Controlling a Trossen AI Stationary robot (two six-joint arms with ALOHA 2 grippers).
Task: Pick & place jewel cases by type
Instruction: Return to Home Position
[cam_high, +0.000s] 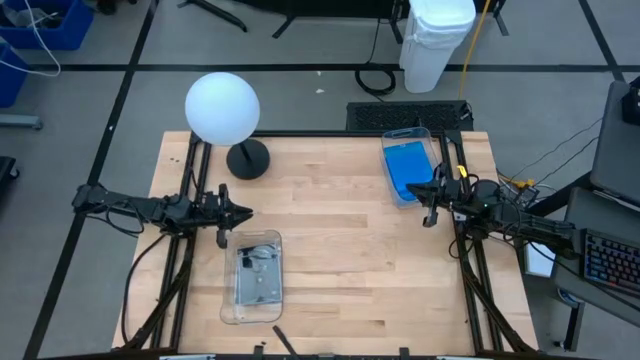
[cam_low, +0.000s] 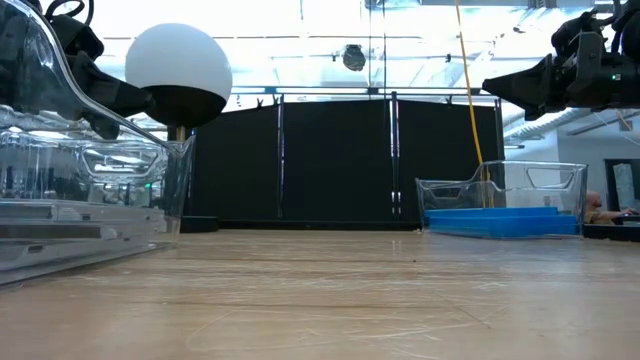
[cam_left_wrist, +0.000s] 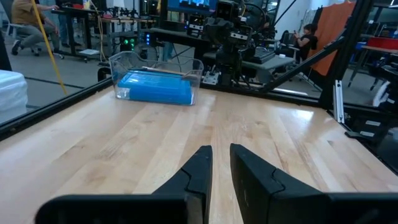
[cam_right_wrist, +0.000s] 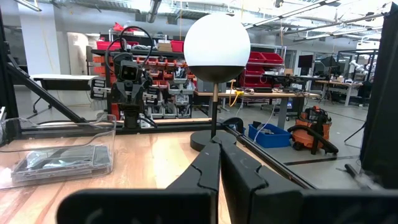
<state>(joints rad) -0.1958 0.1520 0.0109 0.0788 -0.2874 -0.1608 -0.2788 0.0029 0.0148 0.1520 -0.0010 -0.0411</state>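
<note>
Blue jewel cases (cam_high: 408, 165) lie stacked flat in a clear bin (cam_high: 425, 135) at the table's far right, also seen in the low view (cam_low: 500, 220) and the left wrist view (cam_left_wrist: 155, 87). Dark jewel cases (cam_high: 257, 275) lie flat in a second clear bin (cam_high: 232, 312) near the front left, also in the right wrist view (cam_right_wrist: 62, 160). My left gripper (cam_high: 245, 212) hovers level at the table's left side, just beyond that bin, its fingers (cam_left_wrist: 221, 149) slightly apart and empty. My right gripper (cam_high: 418, 187) hovers level beside the blue bin, shut (cam_right_wrist: 219, 143) on nothing.
A white globe lamp (cam_high: 222, 108) on a black base (cam_high: 247, 158) stands at the far left of the table. The wooden tabletop (cam_high: 340, 260) between the two bins is bare. Black frame rails (cam_high: 470, 280) run along both sides under the arms.
</note>
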